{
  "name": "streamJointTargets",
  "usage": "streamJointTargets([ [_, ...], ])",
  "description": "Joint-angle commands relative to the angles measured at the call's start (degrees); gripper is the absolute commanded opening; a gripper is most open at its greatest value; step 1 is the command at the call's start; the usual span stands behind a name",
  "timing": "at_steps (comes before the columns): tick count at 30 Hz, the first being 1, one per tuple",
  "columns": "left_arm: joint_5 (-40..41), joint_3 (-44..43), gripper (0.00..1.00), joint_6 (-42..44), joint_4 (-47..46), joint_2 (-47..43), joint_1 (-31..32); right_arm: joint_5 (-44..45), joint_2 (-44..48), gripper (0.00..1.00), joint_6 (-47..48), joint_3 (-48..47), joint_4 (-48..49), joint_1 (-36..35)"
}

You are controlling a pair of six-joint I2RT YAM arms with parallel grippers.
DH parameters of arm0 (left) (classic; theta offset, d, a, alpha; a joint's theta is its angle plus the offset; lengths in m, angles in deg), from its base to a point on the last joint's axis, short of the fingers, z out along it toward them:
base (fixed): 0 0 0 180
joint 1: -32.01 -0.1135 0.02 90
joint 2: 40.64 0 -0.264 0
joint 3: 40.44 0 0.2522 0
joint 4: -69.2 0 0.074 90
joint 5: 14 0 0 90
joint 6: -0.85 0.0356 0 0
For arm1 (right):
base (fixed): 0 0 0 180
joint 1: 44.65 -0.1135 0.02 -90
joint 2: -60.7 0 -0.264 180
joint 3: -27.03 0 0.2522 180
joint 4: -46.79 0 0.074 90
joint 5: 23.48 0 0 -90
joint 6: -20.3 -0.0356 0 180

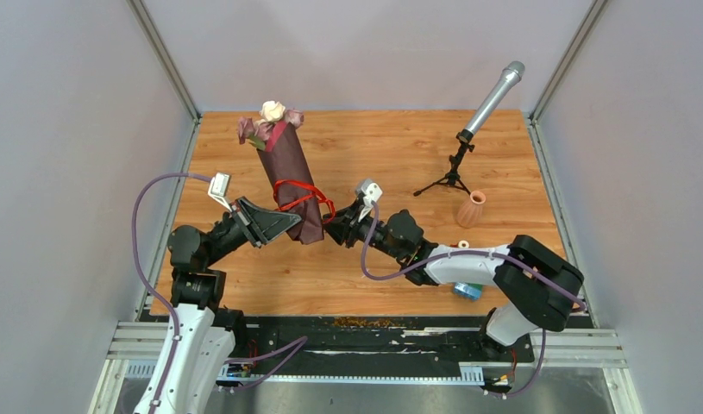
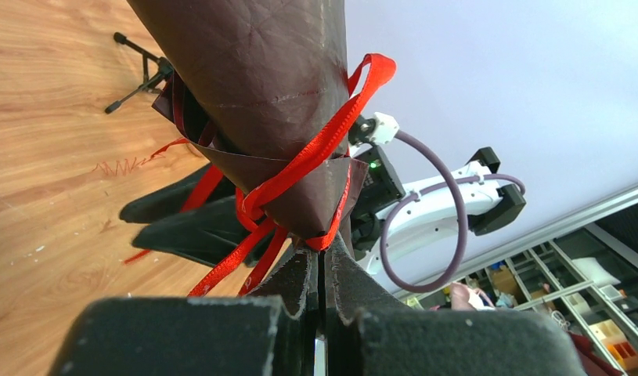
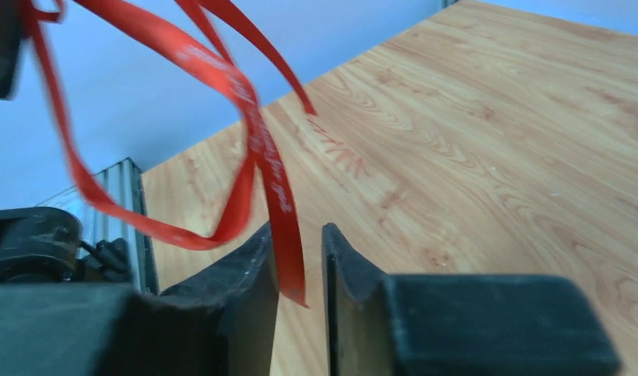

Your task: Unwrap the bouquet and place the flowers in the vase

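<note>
While the left gripper pinches the pointed foot of the bouquet, jaws pressed together, and holds the maroon cone tilted above the table, the right gripper stands narrowly parted around a hanging tail of the red ribbon, not visibly clamping it. Untying looks to be the step in hand; the next move likely calls for a firm pinch and a steady pull. The vase stands well apart to the right.
</note>
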Motion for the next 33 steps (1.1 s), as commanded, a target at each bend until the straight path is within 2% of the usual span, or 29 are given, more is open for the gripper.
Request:
streamJointTargets([
  [1, -0.28, -1.57, 0.0, -2.36, -3.77, 0.03, 0.2, 6.15, -1.69, 0.1, 5.58, -2.31, 3.31, 0.32],
  [2, -0.18, -1.74, 0.0, -2.04, -3.84, 0.07, 0.24, 6.68, -0.83, 0.01, 6.57, -1.78, 1.47, 0.51],
  [3, 0.04, -1.89, 0.0, -1.35, -3.54, 0.08, 0.27, 9.46, 0.9, 0.0, 7.29, -1.02, -0.18, 0.6],
  [5, 1.33, -2.58, 0.0, 2.52, 1.12, -0.01, 0.24, 14.1, 5.65, 0.0, 9.07, 0.42, -5.36, 0.71],
  [8, 3.79, -5.27, 0.0, 14.87, 16.95, 1.41, 0.41, 18.05, 14.78, 0.0, 13.08, 0.97, -15.0, 0.87],
  [10, 7.13, -6.98, 0.0, 23.28, 27.61, 3.38, 1.6, 18.02, 20.03, 0.0, 17.79, -1.88, -23.58, 0.84],
  [12, 8.73, -6.66, 0.0, 25.89, 29.38, 5.96, 4.26, 16.59, 23.43, 0.0, 20.73, -7.51, -32.08, 0.9],
  [15, 10.38, -5.49, 0.0, 24.89, 24.85, 9.82, 10.67, 10.35, 22.38, 0.0, 22.71, -17.49, -44.18, 0.78],
  [18, 12.23, -6.91, 0.0, 26.4, 23.47, 14.36, 18.22, 4.15, 16.62, 0.0, 22.47, -28.28, -51.77, -0.15],
  [22, 11.61, -8.61, 0.0, 28.37, 23.15, 18.42, 23.11, 5.78, 5.56, 0.0, 19.81, -42.68, -61.13, -1.66],
  [23, 10.82, -8.35, 0.0, 27.83, 21.93, 18.41, 23.54, 6.63, 3.22, 0.05, 18.77, -47.14, -63.7, -1.63],
  [24, 9.82, -7.79, 0.0, 27.25, 20.62, 18.03, 23.66, 8.44, 1.0, 0.17, 18.02, -50.32, -66.48, -1.65],
  [26, 8.13, -5.54, 0.0, 23.37, 14.17, 16.38, 23.74, 10.27, -2.04, 0.6, 16.53, -54.58, -72.13, -1.63],
  [27, 7.75, -4.41, 0.0, 21.07, 11.21, 15.51, 23.74, 10.87, -2.6, 0.74, 15.97, -55.32, -74.09, -1.67],
  [30, 8.36, -1.07, 0.0, 13.84, 2.93, 13.23, 23.74, 14.18, -0.25, 0.93, 13.09, -52.75, -75.67, -1.11],
  [33, 9.52, 1.18, 0.0, 7.46, -3.4, 12.73, 23.74, 15.19, 4.0, 0.96, 9.25, -50.31, -78.61, 1.15],
])
